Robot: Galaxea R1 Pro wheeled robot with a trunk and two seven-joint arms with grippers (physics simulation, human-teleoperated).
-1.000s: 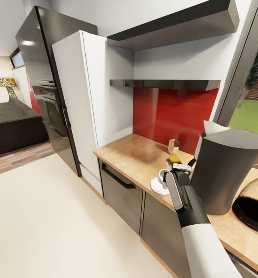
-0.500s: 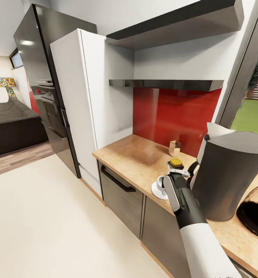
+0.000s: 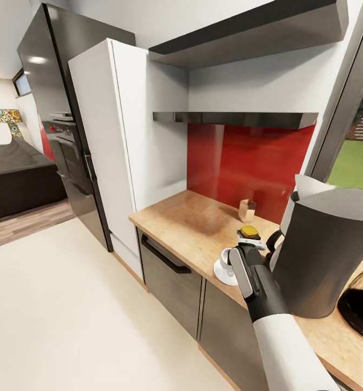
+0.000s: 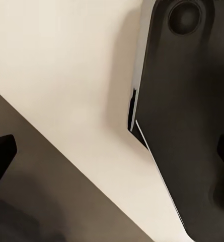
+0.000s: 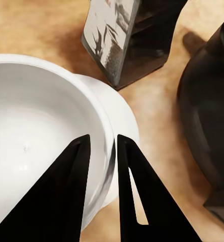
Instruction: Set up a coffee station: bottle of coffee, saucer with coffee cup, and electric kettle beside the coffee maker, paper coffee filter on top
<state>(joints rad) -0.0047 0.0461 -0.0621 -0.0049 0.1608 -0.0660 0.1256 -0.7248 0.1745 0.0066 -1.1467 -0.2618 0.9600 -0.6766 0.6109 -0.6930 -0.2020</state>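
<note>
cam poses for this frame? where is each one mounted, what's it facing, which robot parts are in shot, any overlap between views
Head view: on the robot's head, looking forward and down at the kitchen countertop, coffee maker and kitchen shelf; the right arm reaches to the coffee cup.
Left wrist view: on the left arm, facing pale floor and a dark body panel; left gripper state unclear.
Right wrist view: on the right arm, looking along the right gripper, its fingers straddling the coffee cup's rim.
Shared: head and right wrist views show the cup, saucer and countertop.
</note>
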